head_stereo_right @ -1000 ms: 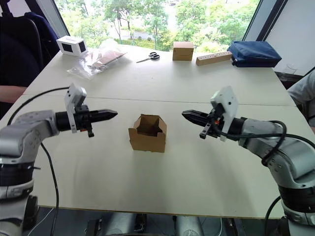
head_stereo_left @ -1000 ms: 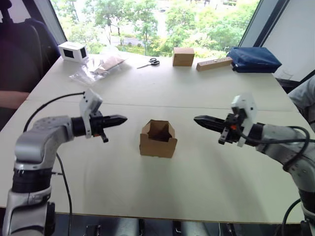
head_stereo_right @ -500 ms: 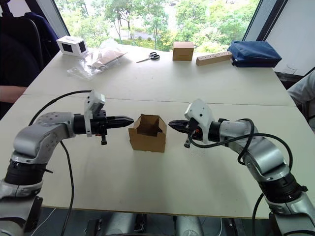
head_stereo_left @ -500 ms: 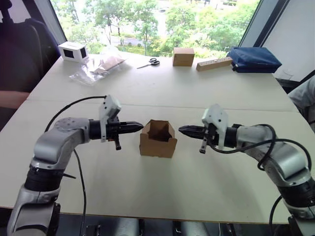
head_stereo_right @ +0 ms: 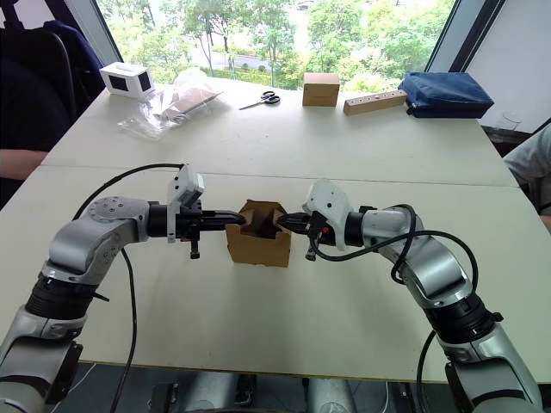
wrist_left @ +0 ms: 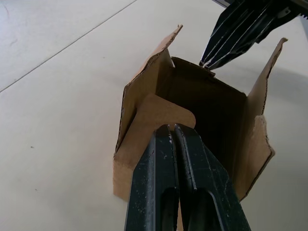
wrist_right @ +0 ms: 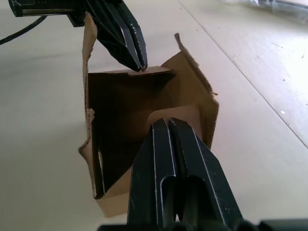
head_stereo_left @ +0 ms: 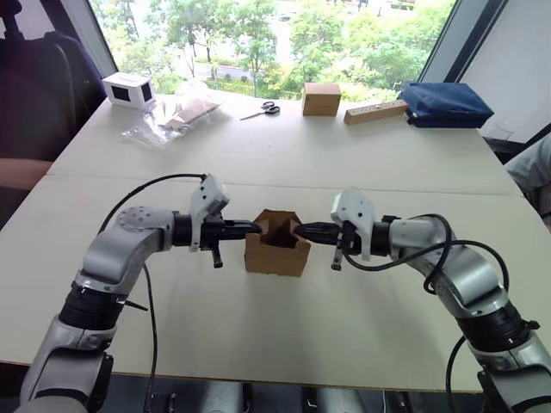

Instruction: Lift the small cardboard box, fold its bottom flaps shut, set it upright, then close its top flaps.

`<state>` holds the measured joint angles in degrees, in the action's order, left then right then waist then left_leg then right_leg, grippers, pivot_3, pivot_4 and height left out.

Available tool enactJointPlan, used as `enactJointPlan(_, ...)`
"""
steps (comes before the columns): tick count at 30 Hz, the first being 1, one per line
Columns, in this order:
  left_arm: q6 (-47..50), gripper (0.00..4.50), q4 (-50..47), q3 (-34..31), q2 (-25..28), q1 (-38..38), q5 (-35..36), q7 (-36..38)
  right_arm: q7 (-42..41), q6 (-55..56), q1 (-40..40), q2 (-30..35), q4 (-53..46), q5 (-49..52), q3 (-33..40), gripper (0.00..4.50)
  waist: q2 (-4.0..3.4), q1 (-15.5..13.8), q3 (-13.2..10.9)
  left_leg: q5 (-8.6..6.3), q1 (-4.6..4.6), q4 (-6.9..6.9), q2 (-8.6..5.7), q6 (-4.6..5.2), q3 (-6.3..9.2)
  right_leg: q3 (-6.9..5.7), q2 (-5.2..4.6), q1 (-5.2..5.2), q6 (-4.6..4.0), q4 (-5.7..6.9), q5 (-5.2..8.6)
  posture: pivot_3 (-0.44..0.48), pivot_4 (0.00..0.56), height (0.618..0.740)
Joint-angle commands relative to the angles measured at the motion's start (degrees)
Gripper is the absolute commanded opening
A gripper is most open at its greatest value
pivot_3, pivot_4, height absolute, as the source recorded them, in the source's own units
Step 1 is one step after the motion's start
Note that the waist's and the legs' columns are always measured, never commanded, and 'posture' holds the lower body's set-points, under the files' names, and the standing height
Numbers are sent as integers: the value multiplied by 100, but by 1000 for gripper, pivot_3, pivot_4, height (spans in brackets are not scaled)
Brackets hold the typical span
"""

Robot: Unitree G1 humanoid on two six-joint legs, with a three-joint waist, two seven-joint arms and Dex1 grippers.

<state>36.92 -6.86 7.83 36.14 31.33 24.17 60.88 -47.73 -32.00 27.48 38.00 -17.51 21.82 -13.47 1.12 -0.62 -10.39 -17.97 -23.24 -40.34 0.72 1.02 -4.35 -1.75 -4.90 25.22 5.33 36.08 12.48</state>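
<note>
You see the small cardboard box point(head_stereo_left: 276, 243) standing open-topped mid-desk point(head_stereo_left: 344, 327), unmarked. The left tool point(head_stereo_left: 255, 227) and right tool point(head_stereo_left: 301, 230), fingers pressed together, each tip at an opposite top flap, seemingly touching; the box's bottom is hidden

Bright daylight from the window point(head_stereo_left: 258, 34) beyond the table point(head_stereo_left: 344, 155), blown-out glare on foliage, soft shadows under the box point(head_stereo_left: 276, 243), dark box interior, wrist views sharp, mild wide-angle bending.
</note>
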Motion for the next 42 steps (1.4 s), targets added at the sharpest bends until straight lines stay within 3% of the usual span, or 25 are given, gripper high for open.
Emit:
enactJointPlan(1, -278, 111, -41, 62, 14, 46, -167, -5, -81, 144, 162, -56, 67, -228, -57, 0, 0, 1, 0, 0, 0, 0, 0, 0, 0, 0, 0, 0, 0, 0, 0, 0, 150, 740)
enactJointPlan(12, -637, 111, 88, 434, -8, -17, -709, -73, -244, 195, 225, -176, 271, -537, -130, 0, -1, -3, 1, -2, 0, 0, 1, 4, 0, 0, 0, -1, 0, 0, 0, 0, 150, 740)
enactJointPlan(29, -847, 111, 354, 372, -178, 65, -805, -180, -466, 285, 349, -312, 523, -831, -140, 0, -2, 6, 1, -3, 5, 0, 2, 5, 0, 0, 4, -3, 0, 1, 0, 0, 150, 740)
enactJointPlan(31, -817, 111, 397, 200, -222, 109, -662, -201, -506, 271, 372, -326, 479, -720, -3, 0, -2, 7, 1, -4, 5, 0, 3, 6, 0, 0, 4, -3, 0, 1, 0, 0, 150, 740)
enactJointPlan(38, 684, 111, 67, -1062, 48, 562, 1108, 143, -666, -208, 388, -196, -56, 292, 1014, 0, -1, 10, -1, -3, -2, 0, 15, 5, 4, -2, 4, 2, 0, 0, 0, 0, 150, 740)
enactJointPlan(42, 399, 111, 942, -1221, 92, 1023, 812, -112, -484, -684, 519, -100, -418, 921, 1700, 0, -2, -12, -1, -3, 2, 0, 10, 5, 7, -7, -3, -6, 1, 0, 0, 0, 150, 740)
